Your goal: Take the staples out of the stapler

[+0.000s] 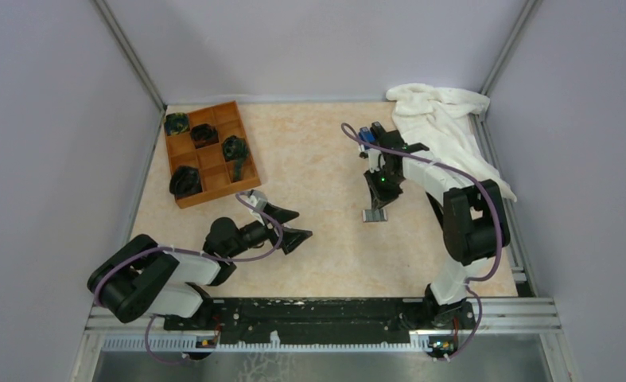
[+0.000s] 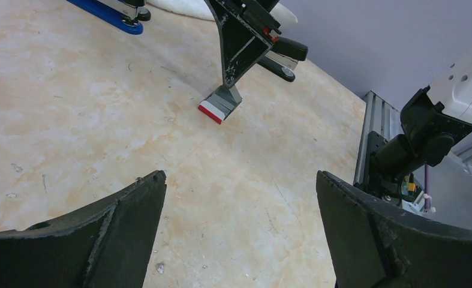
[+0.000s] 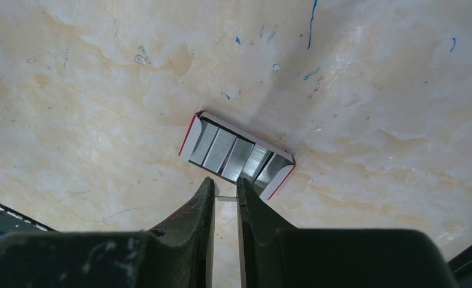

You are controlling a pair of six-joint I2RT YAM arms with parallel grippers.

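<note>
My right gripper (image 3: 225,183) points down, shut on the staples (image 3: 225,197), a thin silvery strip pinched across its fingertips. Just beyond the tips lies a small white-and-red box (image 3: 189,133), open, with several more silvery strips side by side in it. In the top view the same gripper (image 1: 377,200) hangs over that box (image 1: 374,215) right of the table's middle. The black stapler (image 2: 286,53) lies on the table behind the right gripper (image 2: 228,84). My left gripper (image 1: 293,227) is raised at the near left, open and holding nothing (image 2: 239,180).
A blue stapler (image 2: 107,11) lies farther back near a white cloth (image 1: 441,119) at the back right. A wooden compartment tray (image 1: 184,147) with several dark objects stands at the back left. An aluminium rail (image 1: 516,270) runs along the right edge.
</note>
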